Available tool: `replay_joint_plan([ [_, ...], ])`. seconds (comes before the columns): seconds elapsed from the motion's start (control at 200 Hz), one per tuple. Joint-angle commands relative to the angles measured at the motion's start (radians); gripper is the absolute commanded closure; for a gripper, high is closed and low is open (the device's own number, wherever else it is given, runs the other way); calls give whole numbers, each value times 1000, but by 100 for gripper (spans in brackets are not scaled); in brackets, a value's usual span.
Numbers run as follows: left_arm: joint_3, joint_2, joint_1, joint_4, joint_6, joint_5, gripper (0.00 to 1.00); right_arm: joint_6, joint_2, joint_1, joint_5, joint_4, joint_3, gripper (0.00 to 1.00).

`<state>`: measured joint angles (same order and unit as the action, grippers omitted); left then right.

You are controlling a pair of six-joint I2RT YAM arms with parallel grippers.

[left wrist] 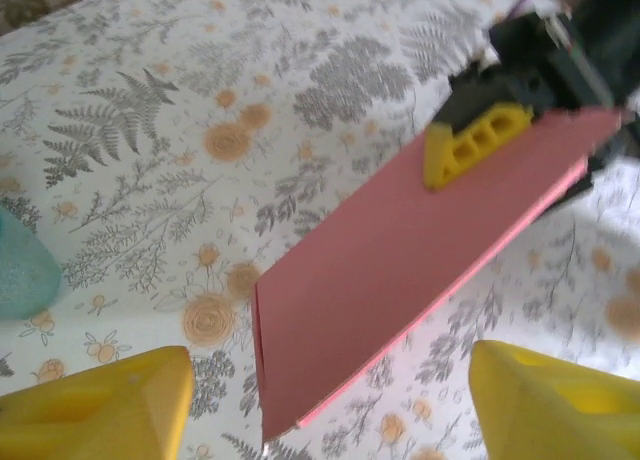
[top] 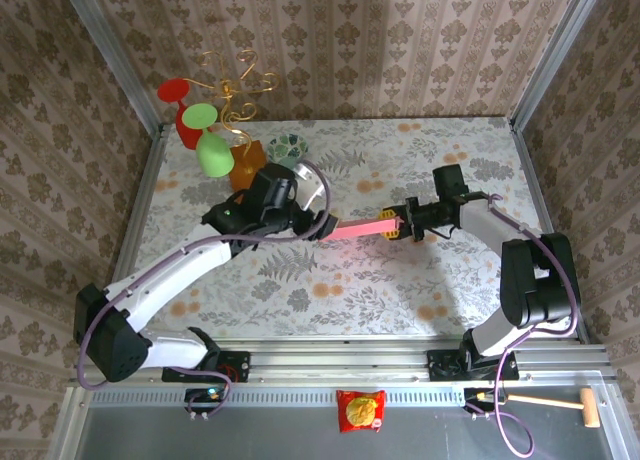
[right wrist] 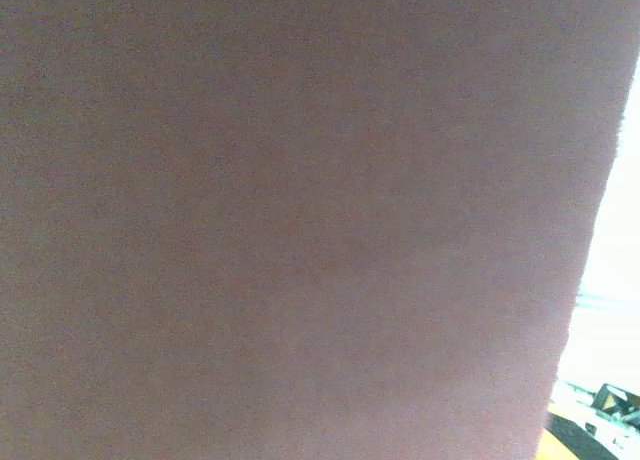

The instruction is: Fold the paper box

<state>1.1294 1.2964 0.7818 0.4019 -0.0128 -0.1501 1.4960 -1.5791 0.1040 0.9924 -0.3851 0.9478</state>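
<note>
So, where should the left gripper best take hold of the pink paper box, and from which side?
Probably its free short end, nearest the open left gripper, coming in lengthwise from the left. The paper box is a thin flat sheet, and the right gripper clamps the far end, so one finger should go on each face.

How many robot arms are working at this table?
2. The left arm reaches in from the near left; the right arm comes from the near right, its fingers pinching the pink paper box.
</note>
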Motion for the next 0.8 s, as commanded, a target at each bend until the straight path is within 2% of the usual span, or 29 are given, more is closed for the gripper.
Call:
replay_joint_plan([
  [0.0, -39, -17, 5, 81, -312, 41, 22, 2, -7, -13, 61, -114, 16, 69],
  [0.055, -67, -18, 2, 67, -354, 35, 19, -11, -6, -21, 64, -136, 12, 70],
  [0.115, -104, -25, -14, 40, -390, -19, 17, -19, -4, -26, 71, -142, 9, 71],
  [0.165, -169, -55, -15, -40, -440, -85, 15, -37, -2, -29, 71, -169, 14, 71],
  [0.205, -238, -91, -15, -121, -474, -131, 9, -47, -2, -32, 73, -191, 13, 72],
  [0.295, -366, -145, -19, -278, -458, -131, 0, -65, 1, -41, 75, -210, 8, 73],
  [0.44, -432, -132, -50, -338, -417, -201, 0, -105, 4, -44, 78, -257, 7, 75],
  [0.795, -480, 1, -60, -571, -326, -229, 2, -161, -20, -44, 72, -320, 26, 75],
])
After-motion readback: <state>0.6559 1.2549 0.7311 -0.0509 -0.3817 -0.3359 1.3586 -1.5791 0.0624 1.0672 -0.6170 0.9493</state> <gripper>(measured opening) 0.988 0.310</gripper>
